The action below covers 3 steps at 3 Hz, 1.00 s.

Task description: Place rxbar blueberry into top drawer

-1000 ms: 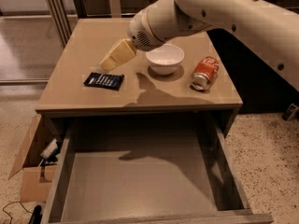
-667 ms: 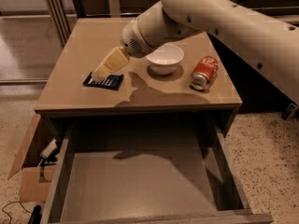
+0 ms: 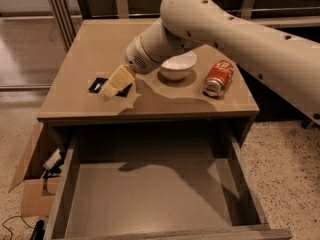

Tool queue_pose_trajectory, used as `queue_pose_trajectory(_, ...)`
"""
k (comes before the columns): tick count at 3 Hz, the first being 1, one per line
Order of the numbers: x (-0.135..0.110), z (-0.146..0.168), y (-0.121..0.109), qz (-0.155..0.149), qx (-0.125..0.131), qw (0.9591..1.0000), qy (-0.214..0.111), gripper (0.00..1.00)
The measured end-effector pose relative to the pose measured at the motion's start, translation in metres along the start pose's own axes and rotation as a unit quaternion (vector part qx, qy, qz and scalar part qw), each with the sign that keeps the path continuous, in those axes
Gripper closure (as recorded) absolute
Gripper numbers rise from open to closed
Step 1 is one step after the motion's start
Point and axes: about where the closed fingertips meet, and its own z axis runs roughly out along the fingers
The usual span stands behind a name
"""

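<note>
The rxbar blueberry [image 3: 95,84], a dark flat wrapper, lies on the tan tabletop [image 3: 85,44] in its near-left part, roughly at 8 o'clock from the tabletop's middle, close to the front edge but not over it. Only its two ends show: one dark corner pokes out at 9 o'clock of the gripper and a smaller sliver at 3 o'clock. The stretch between them is covered by the gripper [image 3: 106,91], whose pale yellow tip slants down toward 7 o'clock right over the bar. Whether that tip touches the wrapper, and whether the gripper is released or clenched on anything, I cannot tell from this angle. Behind the tip sits a round cream wrist housing, and from it the thick cream arm [image 3: 240,39] rises toward 1 o'clock, bends, and runs off toward the right edge at 4 o'clock. A white bowl [image 3: 178,66] stands upright at 2 o'clock from the bar, its left side hidden behind the wrist. An orange-red soda can [image 3: 218,78] lies on its side at the bowl's 4 o'clock, near it but apart. Below the tabletop's front edge, at 6 o'clock, the top drawer [image 3: 150,194] is pulled wide open, its flat grey bottom crossed by the arm's shadow. At 9 o'clock from the drawer an open cardboard box [image 3: 27,189] stands on the speckled floor [image 3: 290,169].
</note>
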Motion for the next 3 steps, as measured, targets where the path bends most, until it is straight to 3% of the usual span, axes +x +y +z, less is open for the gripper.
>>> queue_pose_trajectory(3, 0.017, 0.043, -0.004, -0.005, -0.001, 0.9998, 0.018, 0.00)
